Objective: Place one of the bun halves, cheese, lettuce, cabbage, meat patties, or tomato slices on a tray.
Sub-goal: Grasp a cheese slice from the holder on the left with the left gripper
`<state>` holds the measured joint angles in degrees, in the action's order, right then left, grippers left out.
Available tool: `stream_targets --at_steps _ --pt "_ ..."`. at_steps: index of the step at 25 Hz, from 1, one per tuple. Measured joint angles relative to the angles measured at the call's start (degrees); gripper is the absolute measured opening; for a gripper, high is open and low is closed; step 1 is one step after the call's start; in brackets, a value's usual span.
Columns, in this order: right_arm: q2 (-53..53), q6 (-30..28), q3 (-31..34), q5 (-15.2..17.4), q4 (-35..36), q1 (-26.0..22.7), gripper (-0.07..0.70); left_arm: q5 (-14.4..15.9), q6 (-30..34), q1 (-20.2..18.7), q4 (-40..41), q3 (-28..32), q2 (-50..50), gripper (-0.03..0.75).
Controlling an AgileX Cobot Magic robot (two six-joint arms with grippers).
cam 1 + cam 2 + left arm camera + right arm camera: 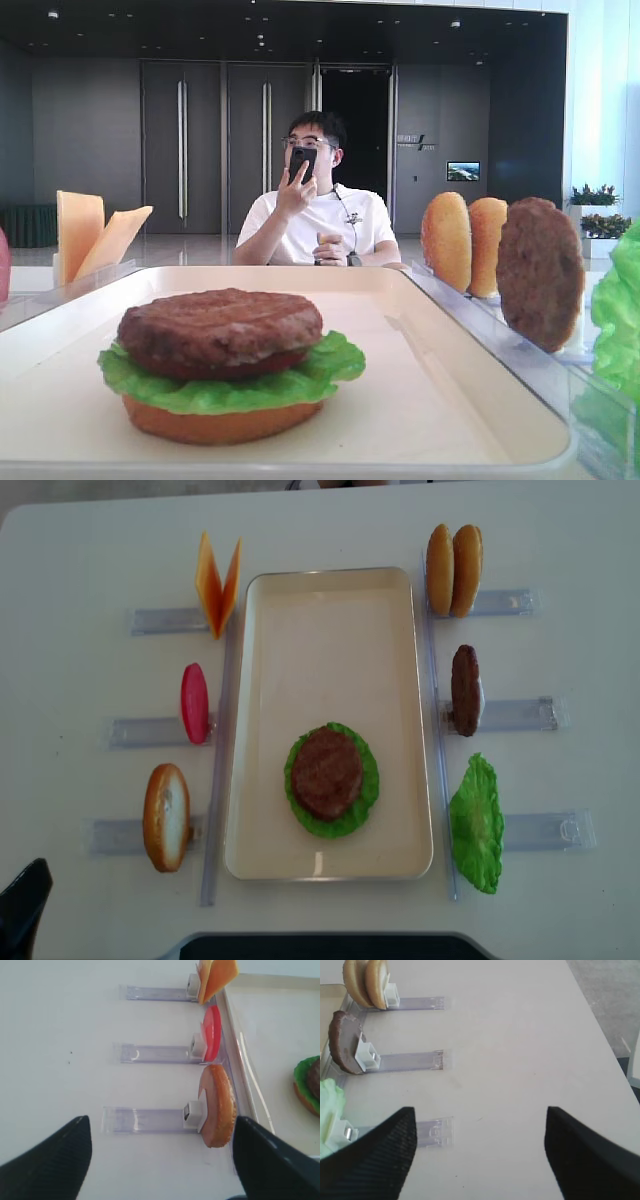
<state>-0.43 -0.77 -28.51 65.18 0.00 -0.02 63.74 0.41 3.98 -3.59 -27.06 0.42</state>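
Observation:
The cream tray [330,640] lies mid-table and holds a stack of bun half, lettuce [230,385] and meat patty [326,772]. To its left, racks hold two cheese slices [218,585], a tomato slice [194,702] and a bun half [219,1105]. On the right stand two bun halves [453,570], a patty [344,1042] and a lettuce leaf [476,823]. My left gripper [161,1120] hangs open and empty short of the near-left rack and that bun half. My right gripper [480,1109] is open and empty over bare table right of the racks.
Clear plastic racks [520,715] stick out from both long sides of the tray. A seated person [315,215] holds a phone behind the table's far edge. A dark part of the left arm [25,905] shows at the near-left corner.

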Motion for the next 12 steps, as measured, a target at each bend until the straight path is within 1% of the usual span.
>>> stream_targets --at_steps 7,9,12 --pt "0.0 0.0 0.0 0.0 0.0 0.0 0.535 0.2 0.2 0.0 0.0 -0.1 5.7 0.685" --pt "0.0 0.0 0.0 0.0 0.0 0.0 0.535 1.6 0.2 0.0 0.1 -1.0 7.6 0.685" --pt "0.0 0.0 0.0 0.0 0.0 0.0 0.535 5.1 0.2 0.0 1.0 -3.4 10.6 0.685"
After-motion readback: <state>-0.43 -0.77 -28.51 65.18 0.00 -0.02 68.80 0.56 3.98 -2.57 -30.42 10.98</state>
